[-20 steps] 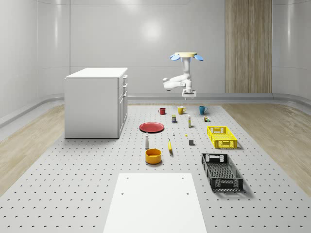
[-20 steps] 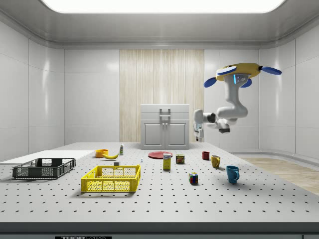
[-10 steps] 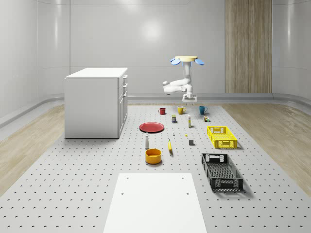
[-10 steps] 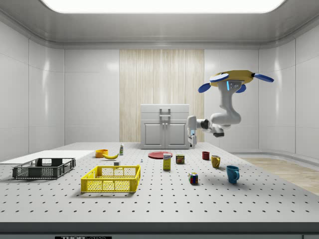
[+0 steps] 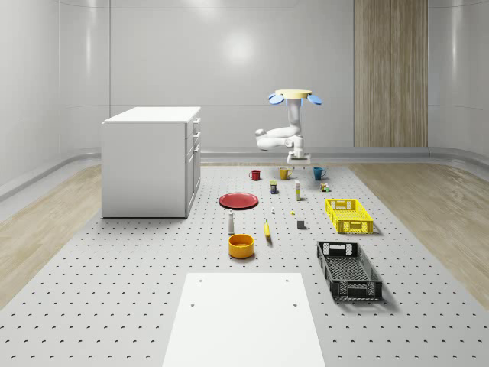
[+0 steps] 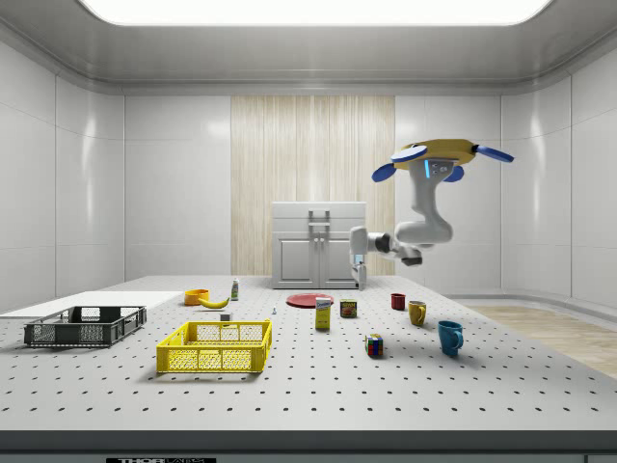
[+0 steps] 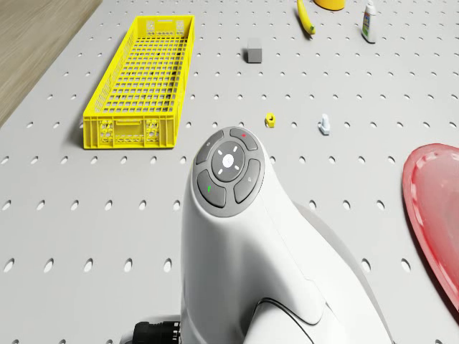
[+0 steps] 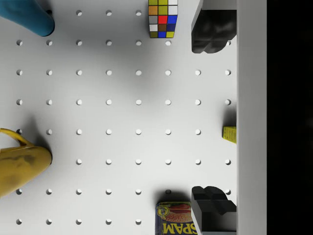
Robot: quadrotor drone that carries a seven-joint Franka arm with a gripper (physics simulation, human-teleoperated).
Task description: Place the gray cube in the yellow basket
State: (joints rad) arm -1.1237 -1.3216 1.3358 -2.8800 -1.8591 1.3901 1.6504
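Observation:
The small gray cube [image 5: 301,225] [image 7: 253,54] sits on the perforated table, near the yellow basket [image 5: 355,227] [image 6: 212,359] [image 7: 129,132] and outside it. My drone [image 5: 293,95] [image 6: 439,154] hovers over the table's far end, above the mugs. The arm hangs below it, and the gripper [image 5: 297,160] [image 6: 361,280] [image 8: 212,117] points down. It is open, its black fingertips [image 8: 210,32] wide apart over bare table, holding nothing. It is well short of the cube.
Under the gripper lie a Rubik's cube [image 8: 162,18], a blue mug [image 8: 27,17], a yellow mug [image 8: 19,164] and a Spam can [image 8: 173,218]. Further off are a red plate [image 5: 239,200], a banana [image 5: 267,229], an orange bowl [image 5: 241,245], a black basket [image 5: 349,290] and a white cabinet [image 5: 151,160].
The drone has sunk a little and shifted toward the side view's left. The gripper has come lower with it, closer to the table. Nothing on the table has moved.

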